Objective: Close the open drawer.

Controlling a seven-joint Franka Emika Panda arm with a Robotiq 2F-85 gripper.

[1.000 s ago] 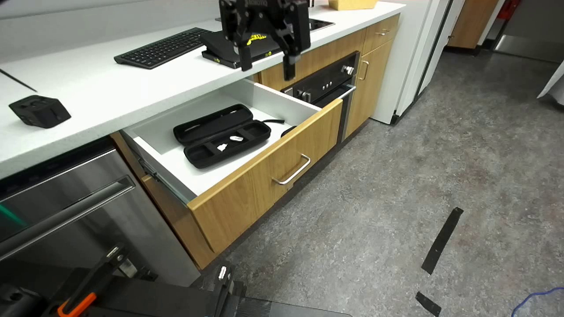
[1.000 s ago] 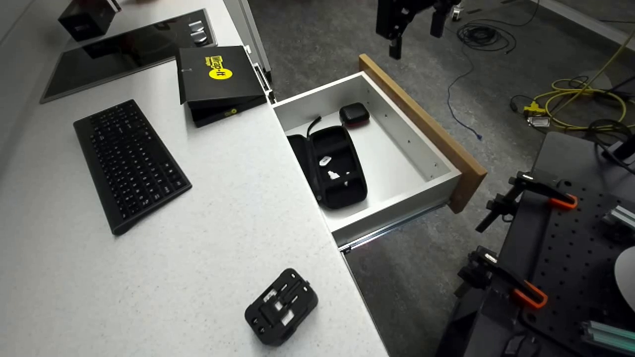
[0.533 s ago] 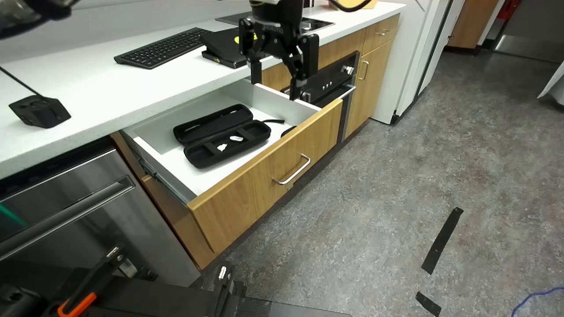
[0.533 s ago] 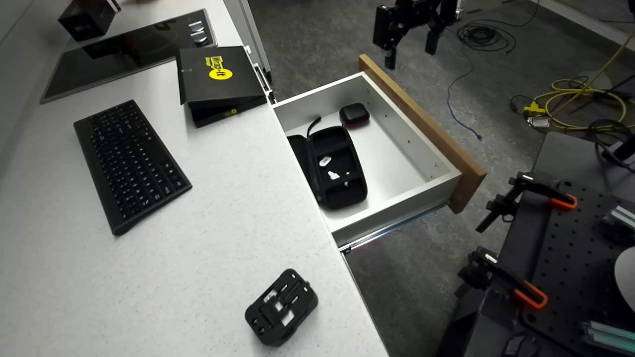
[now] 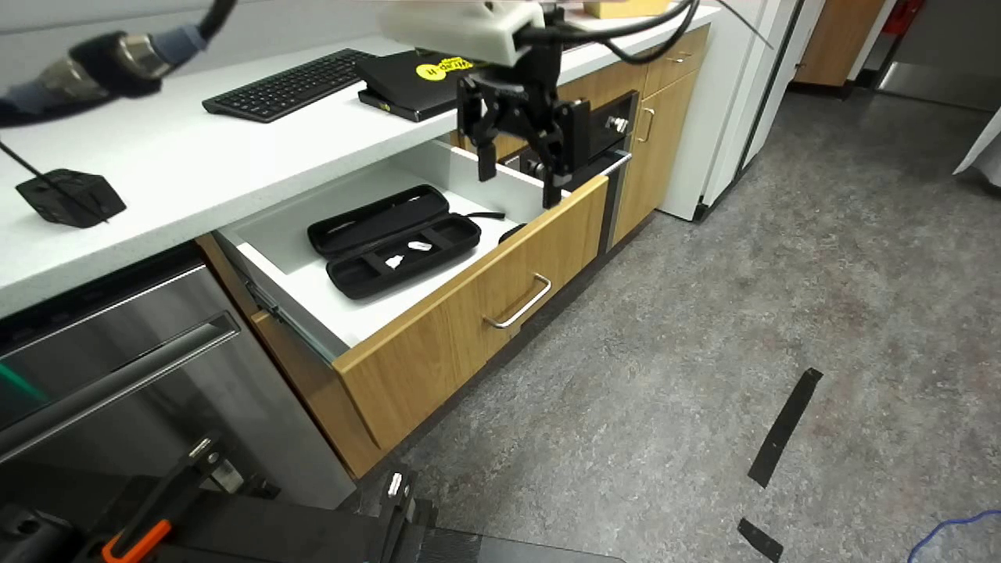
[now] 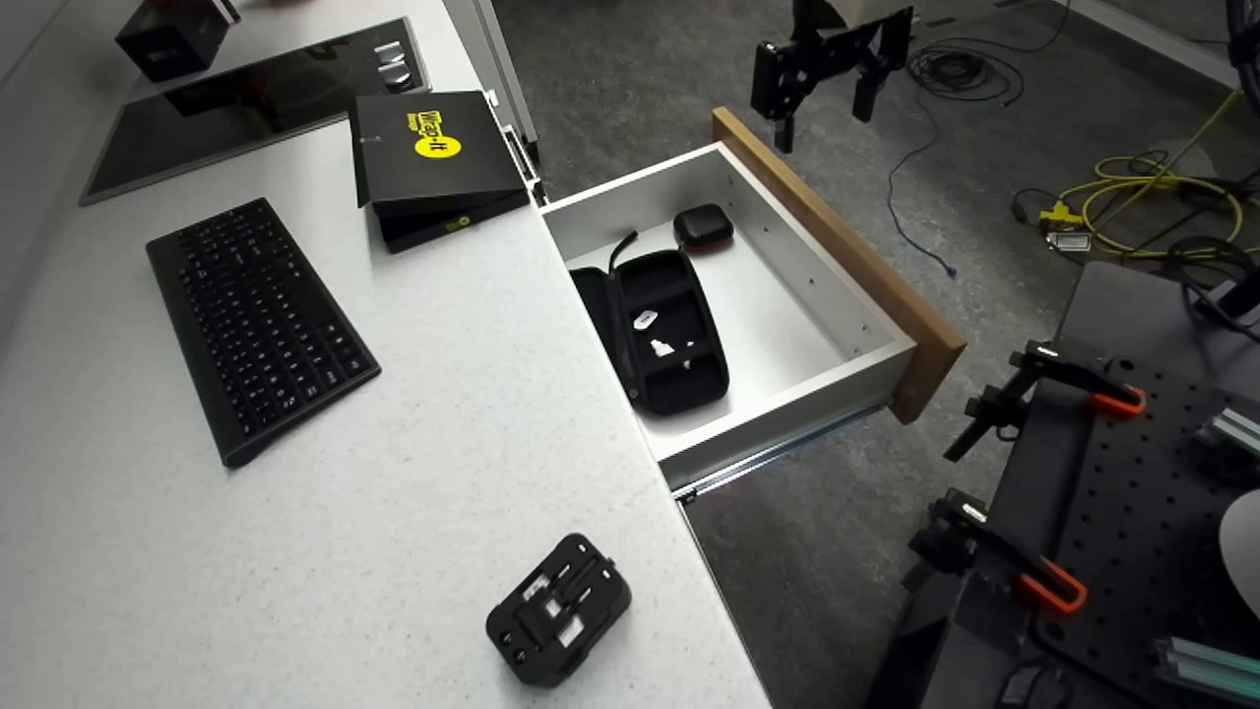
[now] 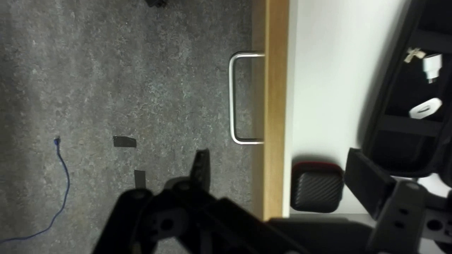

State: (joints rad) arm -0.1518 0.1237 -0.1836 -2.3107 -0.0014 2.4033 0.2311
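Note:
The drawer (image 5: 469, 332) stands pulled out under the counter in both exterior views. It has an oak-wood front, white inner walls and a silver bar handle (image 5: 520, 306). An open black case (image 5: 457, 234) lies inside, and a small black case with a red edge (image 6: 704, 228) lies near the front. My gripper (image 5: 519, 181) is open and empty above the drawer's far front corner. In the wrist view the gripper (image 7: 279, 154) straddles the drawer front's top edge (image 7: 276, 106) from above, one finger over the floor side, one over the inside. The handle (image 7: 232, 98) shows there too. I see no contact.
The white counter (image 6: 472, 414) bears a keyboard (image 6: 261, 325), a black box (image 6: 438, 148) and a black adapter (image 6: 558, 609). A black table with clamps (image 6: 1132, 463) stands opposite the drawer. An oven (image 5: 579, 148) and a steel appliance (image 5: 211, 367) flank the drawer.
My gripper has moved down and, in an exterior view, to the right, toward the drawer front. It has stayed open. The drawer has not moved.

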